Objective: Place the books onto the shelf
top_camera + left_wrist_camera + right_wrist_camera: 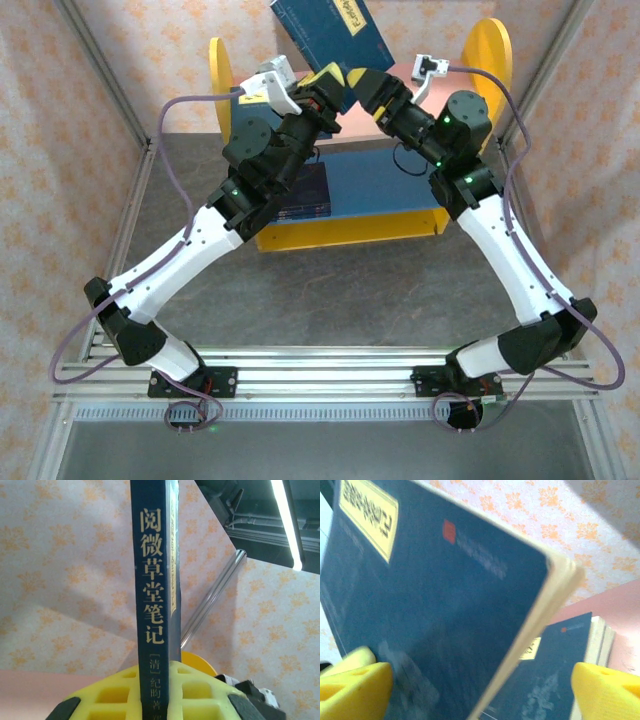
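The left gripper (159,700) is seen clamped hard on the held book (152,580). The navy spine is pinched upright between its two yellow fingers (110,695), and gold characters are carried straight up and away from the fingertips. From the top camera the held book is shown raised past both grippers, its cover tilted and its yellow title label (350,18) turned toward the camera.

Over to the right gripper (480,690): its jaws are spread wide. The held book's broad cover is caught slanting across the gap between them. One yellow finger (355,685) is pressed close beside the cover, though contact cannot be confirmed, while the other is kept well apart from it. The two grippers are brought in close together, tip to tip, under the book.

Just beyond the right gripper's fingertips more standing books (555,665) are glimpsed, navy cover and pale page edges, set against the pink upper board (620,605). How they lean cannot be judged.

The shelf (488,50) is spread out beneath both wrists. Its blue lower board (380,180) is laid open below the right gripper, and a flat book (305,190) is seen lying on it under the left wrist.
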`<state>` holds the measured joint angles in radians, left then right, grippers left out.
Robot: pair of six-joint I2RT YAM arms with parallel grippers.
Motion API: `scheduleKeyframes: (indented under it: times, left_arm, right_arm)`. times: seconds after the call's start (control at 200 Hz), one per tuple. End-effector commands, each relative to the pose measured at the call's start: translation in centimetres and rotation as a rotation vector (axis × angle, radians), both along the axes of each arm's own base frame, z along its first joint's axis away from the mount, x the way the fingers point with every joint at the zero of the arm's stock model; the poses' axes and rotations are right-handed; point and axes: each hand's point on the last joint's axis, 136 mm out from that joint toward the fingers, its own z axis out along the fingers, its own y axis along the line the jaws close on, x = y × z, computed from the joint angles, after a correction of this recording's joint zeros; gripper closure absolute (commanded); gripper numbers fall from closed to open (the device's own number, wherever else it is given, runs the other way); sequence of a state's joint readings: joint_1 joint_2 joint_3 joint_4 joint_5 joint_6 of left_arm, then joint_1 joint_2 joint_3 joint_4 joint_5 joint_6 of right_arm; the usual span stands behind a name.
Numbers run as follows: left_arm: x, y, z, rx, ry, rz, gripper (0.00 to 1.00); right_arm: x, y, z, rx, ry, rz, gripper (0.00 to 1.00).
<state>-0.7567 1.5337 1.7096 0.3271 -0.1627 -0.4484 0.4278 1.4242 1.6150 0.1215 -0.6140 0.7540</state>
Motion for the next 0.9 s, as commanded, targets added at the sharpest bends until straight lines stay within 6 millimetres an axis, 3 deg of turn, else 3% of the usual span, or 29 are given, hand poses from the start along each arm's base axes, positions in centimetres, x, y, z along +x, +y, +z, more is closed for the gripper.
scheduleKeyframes:
  times: [0.0, 0.075, 0.13, 0.245, 0.481, 0.701, 0.896]
  left_arm:
    - [-2.5, 3.0, 3.9, -0.15, -0.102, 0.001, 1.0]
    - [-2.5, 3.0, 3.7, -0.149, -0.097, 0.003, 1.0]
    - [-2.3, 2.9, 3.6, -0.142, -0.086, 0.006, 1.0]
    - [-2.1, 2.8, 3.3, -0.136, -0.073, 0.01, 1.0]
    - [-1.6, 2.7, 2.8, -0.103, -0.036, 0.026, 1.0]
    - [-2.3, 4.2, 2.1, -0.018, 0.01, 0.077, 0.55]
    - [-4.2, 6.7, 1.9, 0.119, 0.085, 0.088, 0.41]
  right_arm:
    - [-0.8, 0.0, 3.6, 0.078, -0.089, 0.019, 0.2]
    - [-0.6, 0.2, 3.7, 0.086, -0.09, 0.022, 0.3]
    - [-0.5, 0.2, 3.7, 0.09, -0.087, 0.024, 0.44]
    - [-0.4, 0.3, 3.7, 0.092, -0.087, 0.023, 0.64]
    - [-0.4, 0.2, 3.5, 0.083, -0.092, 0.016, 0.9]
    - [-1.0, -0.8, 3.3, 0.051, -0.128, -0.037, 1.0]
    - [-1.8, -2.3, 3.5, 0.049, -0.165, -0.062, 1.0]
